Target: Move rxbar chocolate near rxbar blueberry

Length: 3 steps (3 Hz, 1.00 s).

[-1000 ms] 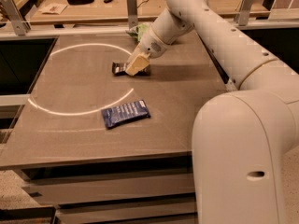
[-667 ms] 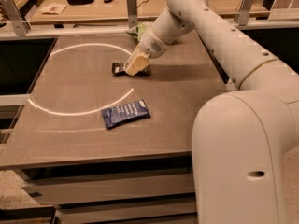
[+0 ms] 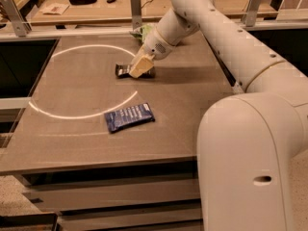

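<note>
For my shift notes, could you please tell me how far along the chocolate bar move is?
The approach looks done: the gripper is down on the rxbar chocolate at the far side of the table. Taking hold of it is in hand. Left: carrying it to the rxbar blueberry, which lies apart nearer the front edge.

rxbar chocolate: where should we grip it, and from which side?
Across its narrow width, near mid-length, coming straight down from above. The rxbar chocolate lies flat on the table, long axis roughly left-right in the camera view, so only its slim long edges offer a pinch. The pincer sits over its middle, leaving both ends in view.
</note>
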Available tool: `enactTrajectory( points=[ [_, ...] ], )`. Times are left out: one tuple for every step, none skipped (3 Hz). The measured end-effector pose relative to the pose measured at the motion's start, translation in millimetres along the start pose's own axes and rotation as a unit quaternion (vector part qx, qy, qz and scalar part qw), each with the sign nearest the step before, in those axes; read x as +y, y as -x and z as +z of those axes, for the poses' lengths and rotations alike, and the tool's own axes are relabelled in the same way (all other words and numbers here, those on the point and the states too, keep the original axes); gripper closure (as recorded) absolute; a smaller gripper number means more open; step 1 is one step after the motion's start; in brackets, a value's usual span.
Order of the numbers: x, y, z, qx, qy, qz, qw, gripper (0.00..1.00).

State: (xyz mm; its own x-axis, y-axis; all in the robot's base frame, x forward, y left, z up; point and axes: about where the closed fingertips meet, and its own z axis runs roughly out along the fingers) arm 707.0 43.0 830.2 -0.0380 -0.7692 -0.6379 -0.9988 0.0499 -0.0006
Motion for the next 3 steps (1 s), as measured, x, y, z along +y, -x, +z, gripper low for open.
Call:
enactTrajectory(
  points=[
    [8.0,1.7,2.8,0.002,0.006,-0.005,1.0,1.0],
    [8.0,1.7,2.9,0.002,0.006,-0.005,1.0,1.0],
    [8.4,2.3,4.9,-0.004,0.009,-0.003,0.9999,1.0]
  ],
)
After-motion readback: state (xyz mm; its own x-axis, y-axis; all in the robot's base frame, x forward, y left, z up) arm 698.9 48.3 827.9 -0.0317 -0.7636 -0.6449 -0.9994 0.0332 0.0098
